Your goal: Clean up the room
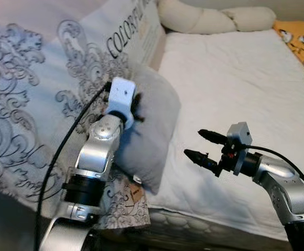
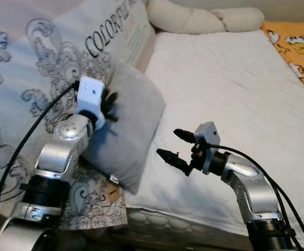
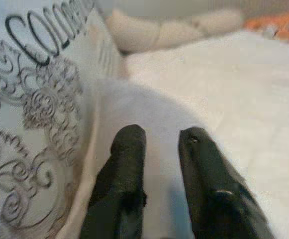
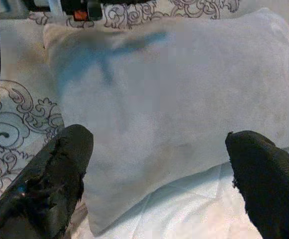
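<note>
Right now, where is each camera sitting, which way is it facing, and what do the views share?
Left eye view: on the head, looking down at the bed; both arms show, left gripper at the grey pillow, right gripper open.
Right eye view: beside it, same scene.
Left wrist view: looks along its two fingers onto the pillow.
Right wrist view: looks between spread fingers at the pillow.
All four share the grey pillow.

A bed [image 1: 235, 89] with a white sheet takes up most of the scene. A cream bolster [image 1: 209, 18] lies along its far end, an orange patterned cloth [image 1: 301, 39] at the far right corner. Soft, even light.
</note>
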You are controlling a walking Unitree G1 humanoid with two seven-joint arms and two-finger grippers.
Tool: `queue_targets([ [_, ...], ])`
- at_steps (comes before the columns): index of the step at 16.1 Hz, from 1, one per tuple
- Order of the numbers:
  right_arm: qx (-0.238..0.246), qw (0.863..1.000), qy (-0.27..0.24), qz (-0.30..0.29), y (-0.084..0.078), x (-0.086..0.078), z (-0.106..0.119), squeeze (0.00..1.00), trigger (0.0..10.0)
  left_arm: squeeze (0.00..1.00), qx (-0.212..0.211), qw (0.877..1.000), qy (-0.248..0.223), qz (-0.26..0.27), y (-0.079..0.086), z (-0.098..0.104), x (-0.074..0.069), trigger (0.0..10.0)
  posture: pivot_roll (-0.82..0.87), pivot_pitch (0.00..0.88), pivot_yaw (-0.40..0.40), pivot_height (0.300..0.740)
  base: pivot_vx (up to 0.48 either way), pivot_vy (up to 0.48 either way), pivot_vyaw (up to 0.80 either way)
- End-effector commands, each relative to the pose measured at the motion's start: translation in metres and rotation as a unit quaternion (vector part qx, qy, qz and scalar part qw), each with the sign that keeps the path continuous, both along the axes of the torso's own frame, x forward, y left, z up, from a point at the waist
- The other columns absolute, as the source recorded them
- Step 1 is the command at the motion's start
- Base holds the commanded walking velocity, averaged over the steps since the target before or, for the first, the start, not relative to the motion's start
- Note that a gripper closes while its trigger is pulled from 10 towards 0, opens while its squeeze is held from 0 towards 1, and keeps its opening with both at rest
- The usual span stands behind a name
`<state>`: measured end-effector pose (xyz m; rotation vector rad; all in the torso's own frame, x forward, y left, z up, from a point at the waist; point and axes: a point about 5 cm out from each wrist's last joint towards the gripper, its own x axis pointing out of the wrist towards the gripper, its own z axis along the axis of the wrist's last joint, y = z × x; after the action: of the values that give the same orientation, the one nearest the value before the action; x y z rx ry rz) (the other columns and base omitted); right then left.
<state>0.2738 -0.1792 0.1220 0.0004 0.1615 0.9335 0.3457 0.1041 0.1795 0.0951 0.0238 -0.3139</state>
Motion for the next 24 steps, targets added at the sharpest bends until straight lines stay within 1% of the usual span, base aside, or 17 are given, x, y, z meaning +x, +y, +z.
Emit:
queue_targets([
  [1,0.011,1.000,-0.007,-0.004,0.002,0.003,0.005,1.00,10.0,1.00,-0.015,1.000,-0.015,-0.006,0.008,0.004,-0.003,10.0,-0.08,0.000,0.118,0.740,0.000,0.000,0.00],
  [2,0.012,0.999,-0.017,-0.025,0.002,0.006,0.005,1.00,10.0,1.00,-0.028,0.999,-0.020,-0.010,0.010,0.005,-0.008,10.0,-0.06,0.000,0.099,0.740,0.000,0.000,0.00],
  [3,0.012,0.999,-0.017,-0.025,0.002,0.006,0.005,1.00,10.0,1.00,-0.028,0.999,-0.020,-0.010,0.010,0.005,-0.008,10.0,-0.06,0.000,0.099,0.740,0.000,0.000,0.00],
  [4,0.024,0.998,-0.021,-0.055,0.003,0.012,0.006,1.00,10.0,1.00,-0.038,0.999,-0.023,-0.007,0.013,0.004,-0.010,10.0,-0.06,0.000,0.093,0.740,0.000,0.000,0.00],
  [5,0.054,0.986,-0.042,-0.152,0.006,0.030,0.012,1.00,10.0,1.00,-0.037,0.999,-0.021,0.022,0.026,0.000,-0.010,10.0,-0.07,0.000,0.084,0.740,0.000,-0.480,0.00],
  [6,0.082,0.974,-0.048,-0.206,0.012,0.040,0.017,1.00,10.0,1.00,-0.036,0.998,-0.013,0.045,0.036,-0.006,-0.010,10.0,-0.07,0.000,0.080,0.740,0.000,-0.480,0.00],
  [8,0.147,0.949,-0.024,-0.276,0.013,0.048,0.020,1.00,10.0,1.00,-0.027,0.998,-0.005,0.058,0.044,-0.013,-0.013,10.0,-0.07,0.000,0.078,0.740,0.000,-0.480,0.00],
  [10,0.158,0.928,-0.001,-0.338,0.011,0.051,0.012,1.00,10.0,1.00,-0.011,0.998,-0.005,0.059,0.046,-0.016,-0.014,10.0,-0.07,0.000,0.075,0.740,0.000,-0.480,0.00],
  [11,0.145,0.925,-0.005,-0.350,0.014,0.052,0.010,1.00,10.0,1.00,-0.007,0.998,-0.002,0.060,0.047,-0.017,-0.014,10.0,-0.06,0.000,0.075,0.740,0.000,-0.480,0.00],
  [13,0.109,0.929,-0.018,-0.352,0.018,0.053,0.009,1.00,10.0,1.00,0.004,0.998,0.000,0.055,0.047,-0.019,-0.015,10.0,-0.06,0.000,0.077,0.740,0.000,-0.480,0.00],
  [15,0.092,0.926,-0.018,-0.366,0.018,0.052,0.006,1.00,10.0,1.00,0.019,0.998,0.000,0.052,0.047,-0.022,-0.017,10.0,-0.04,0.000,0.058,0.740,0.000,-0.480,0.00],
  [17,0.060,0.930,-0.020,-0.363,0.021,0.050,0.001,1.00,10.0,1.00,0.018,0.998,0.012,0.066,0.053,-0.028,-0.018,10.0,-0.06,0.000,0.063,0.740,0.000,-0.480,0.00],
  [19,0.056,0.930,-0.023,-0.363,0.019,0.049,0.002,1.00,10.0,1.00,0.029,0.997,0.021,0.070,0.057,-0.037,-0.021,10.0,-0.06,0.000,0.060,0.740,0.000,-0.480,0.00],
  [21,0.047,0.931,-0.022,-0.361,0.017,0.047,0.002,1.00,10.0,1.00,0.029,0.996,0.029,0.076,0.061,-0.041,-0.022,10.0,-0.05,0.000,0.056,0.740,0.000,-0.480,0.00],
  [22,0.050,0.930,-0.019,-0.365,0.017,0.047,0.001,1.00,10.0,1.00,0.028,0.996,0.032,0.078,0.062,-0.043,-0.023,10.0,-0.06,0.000,0.057,0.740,0.000,-0.480,0.00],
  [23,0.052,0.925,-0.011,-0.377,0.016,0.047,-0.001,1.00,10.0,1.00,0.026,0.995,0.048,0.087,0.068,-0.053,-0.025,10.0,-0.07,0.000,0.061,0.740,0.000,-0.480,0.00],
  [24,0.051,0.925,-0.010,-0.377,0.016,0.048,-0.001,1.00,10.0,1.00,0.029,0.994,0.052,0.087,0.069,-0.056,-0.026,10.0,-0.07,0.000,0.062,0.740,0.000,-0.480,0.00],
])
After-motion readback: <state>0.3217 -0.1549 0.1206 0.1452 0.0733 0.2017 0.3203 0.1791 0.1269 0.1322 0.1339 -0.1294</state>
